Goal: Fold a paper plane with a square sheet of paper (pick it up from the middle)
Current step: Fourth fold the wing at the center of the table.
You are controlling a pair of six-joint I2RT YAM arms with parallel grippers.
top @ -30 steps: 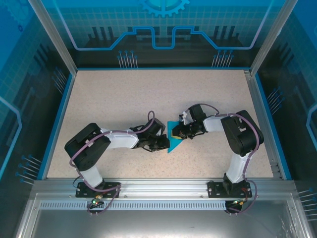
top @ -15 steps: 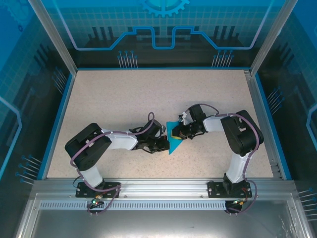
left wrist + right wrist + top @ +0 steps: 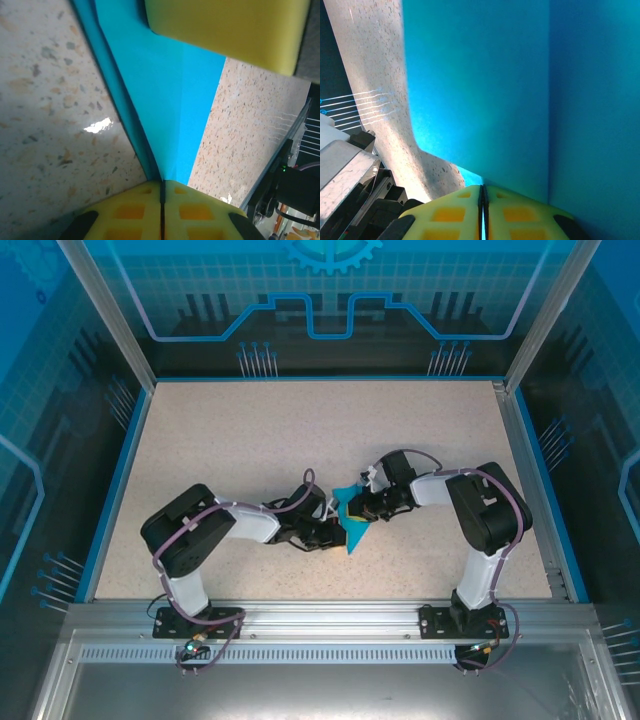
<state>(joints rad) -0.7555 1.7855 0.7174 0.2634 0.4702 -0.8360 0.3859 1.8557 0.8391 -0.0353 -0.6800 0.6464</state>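
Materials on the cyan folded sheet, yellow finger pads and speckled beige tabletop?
The cyan folded sheet: thin matte paper, holding sharp creases. The yellow finger pads: likely foam or soft rubber, matte, with moulded square pockets. The speckled beige tabletop: hard, stone-look, maybe laminate; a glossy highlight shows.

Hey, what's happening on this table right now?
Two robot arms are folding a piece of blue paper in the middle of the table. The left gripper is pinched shut on its narrow end, and the right gripper is clamped on it too. The paper shows creases.
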